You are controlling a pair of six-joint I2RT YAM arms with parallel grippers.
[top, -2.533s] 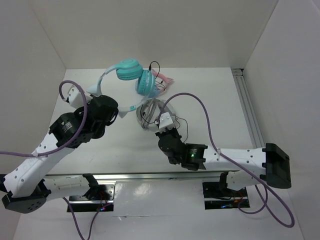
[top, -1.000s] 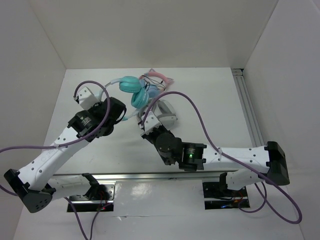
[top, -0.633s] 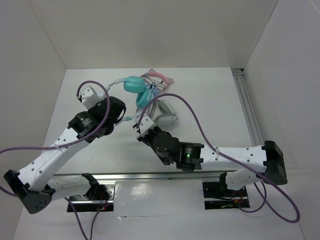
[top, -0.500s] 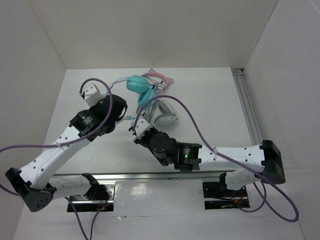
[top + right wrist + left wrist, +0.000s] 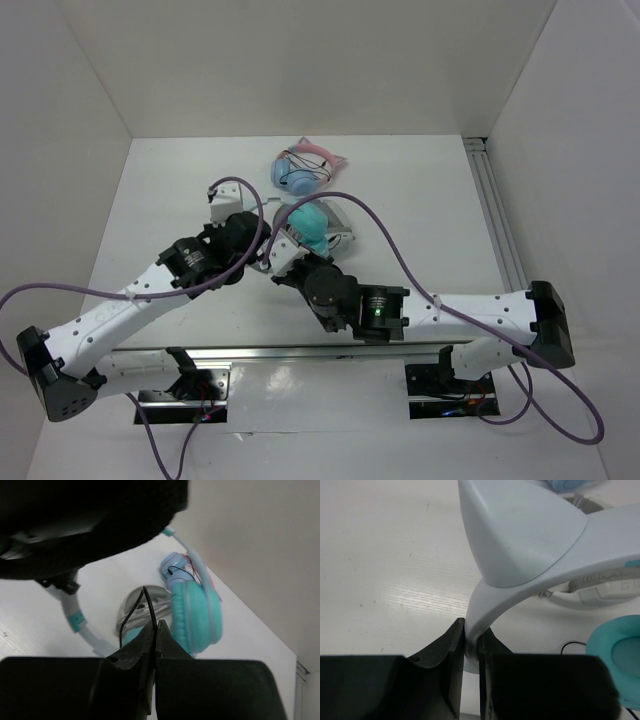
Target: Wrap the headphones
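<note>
Headphones (image 5: 312, 225) on table (image 5: 430, 200) | left tool (image 5: 471, 645) pinching headband (image 5: 520, 555) | right tool (image 5: 156, 630) pinching black cable (image 5: 145, 590)

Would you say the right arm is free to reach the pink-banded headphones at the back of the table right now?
Probably not: the right gripper is shut on the black cable, and the teal headphones sit between it and the pink-banded headphones.

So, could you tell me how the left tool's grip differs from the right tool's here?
The left tool pinches the pale headband, while the right tool pinches the thin black cable. The left tool's jaws stand apart around the thick band; the right tool's nearly meet. Both are shut on parts of the same teal headphones.
</note>
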